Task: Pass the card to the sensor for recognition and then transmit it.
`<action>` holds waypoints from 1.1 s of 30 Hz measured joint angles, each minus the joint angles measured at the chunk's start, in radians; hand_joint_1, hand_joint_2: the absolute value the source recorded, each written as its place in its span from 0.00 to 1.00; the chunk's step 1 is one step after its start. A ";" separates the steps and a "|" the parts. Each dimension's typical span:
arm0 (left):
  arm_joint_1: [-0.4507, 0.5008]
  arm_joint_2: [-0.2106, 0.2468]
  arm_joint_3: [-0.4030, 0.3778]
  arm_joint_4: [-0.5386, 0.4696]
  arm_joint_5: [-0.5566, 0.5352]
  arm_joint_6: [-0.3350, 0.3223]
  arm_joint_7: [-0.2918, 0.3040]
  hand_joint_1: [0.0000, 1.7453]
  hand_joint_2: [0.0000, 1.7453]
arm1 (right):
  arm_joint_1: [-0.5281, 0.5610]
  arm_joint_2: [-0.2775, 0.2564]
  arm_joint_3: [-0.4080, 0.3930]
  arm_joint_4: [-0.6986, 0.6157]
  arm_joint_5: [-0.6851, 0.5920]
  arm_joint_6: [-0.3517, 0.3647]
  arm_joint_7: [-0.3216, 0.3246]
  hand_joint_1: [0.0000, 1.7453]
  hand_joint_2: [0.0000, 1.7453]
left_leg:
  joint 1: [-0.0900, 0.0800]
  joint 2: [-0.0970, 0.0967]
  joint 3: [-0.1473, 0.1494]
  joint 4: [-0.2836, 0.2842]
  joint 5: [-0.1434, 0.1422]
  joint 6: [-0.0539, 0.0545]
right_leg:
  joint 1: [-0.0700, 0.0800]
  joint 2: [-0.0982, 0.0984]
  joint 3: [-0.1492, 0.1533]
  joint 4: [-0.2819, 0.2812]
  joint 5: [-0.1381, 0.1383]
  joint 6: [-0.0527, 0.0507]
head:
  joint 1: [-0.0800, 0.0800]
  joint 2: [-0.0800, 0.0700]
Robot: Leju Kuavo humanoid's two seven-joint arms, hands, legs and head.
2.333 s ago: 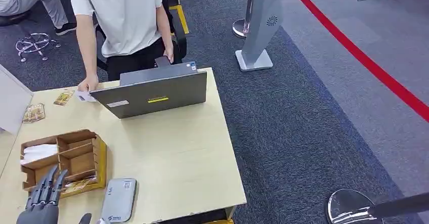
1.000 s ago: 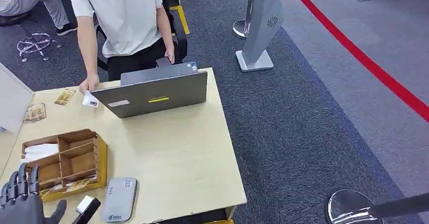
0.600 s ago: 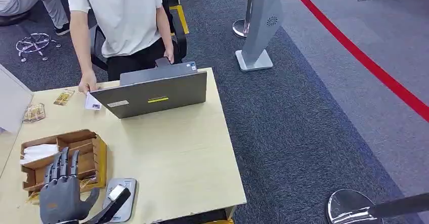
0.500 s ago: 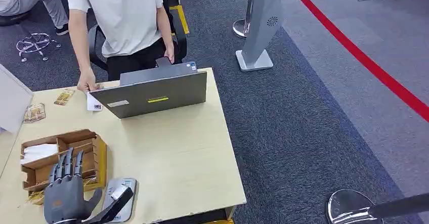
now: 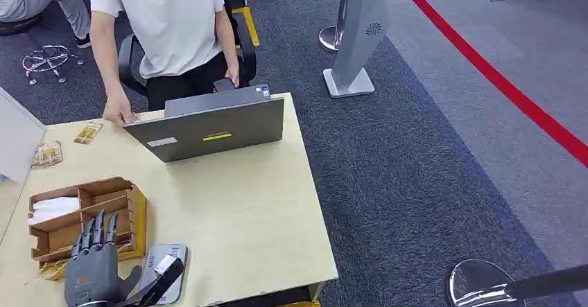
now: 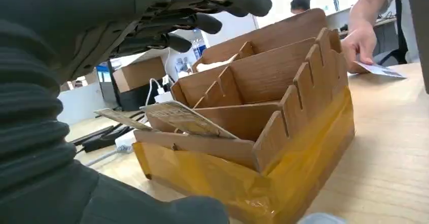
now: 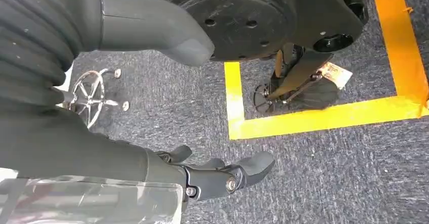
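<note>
My left hand (image 5: 93, 269) hovers with fingers spread and nothing in it, above the near end of the brown cardboard organiser box (image 5: 132, 213). In the left wrist view the fingers (image 6: 202, 11) stretch out over the box (image 6: 283, 118), whose nearest slot holds printed cards (image 6: 177, 119). The grey card sensor (image 5: 166, 269) lies flat just right of the hand, partly covered by my wrist. My right hand (image 7: 222, 176) hangs over the carpet, fingers loosely apart and holding nothing.
A person (image 5: 166, 23) sits behind the table (image 5: 243, 210) beside an open grey laptop (image 5: 208, 127), one hand (image 6: 359, 44) pressing a white card (image 6: 379, 71) to the tabletop. Two printed cards (image 5: 88, 132) lie at the far left. White slips (image 5: 52, 208) fill a box slot.
My left hand has come up from the near left corner and moved right over the box's near end. The person's hand has slid the white card behind the laptop's edge.
</note>
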 joint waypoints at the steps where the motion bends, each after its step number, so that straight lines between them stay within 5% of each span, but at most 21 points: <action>1: 0.001 0.000 0.000 0.000 -0.003 0.002 0.008 0.00 1.00 | 0.000 0.000 -0.001 0.000 -0.003 0.000 0.001 0.00 1.00 | 0.000 0.000 0.000 0.000 0.000 0.000 | 0.000 0.000 0.000 0.000 0.000 0.000 | 0.000 0.000; 16: 0.018 0.013 0.024 -0.019 -0.011 0.031 0.024 0.00 1.00 | 0.001 0.000 -0.004 -0.001 -0.019 -0.018 0.015 0.00 1.00 | 0.000 0.000 0.000 0.000 0.000 0.000 | 0.000 0.000 0.000 0.000 0.000 0.000 | 0.000 0.000; 33: 0.035 -0.026 0.027 -0.041 -0.050 0.031 0.045 0.00 1.00 | 0.001 0.000 -0.005 -0.001 -0.018 -0.010 0.018 0.00 1.00 | 0.000 0.000 0.000 0.000 0.000 0.000 | 0.000 0.000 0.000 0.000 0.000 0.000 | 0.000 0.000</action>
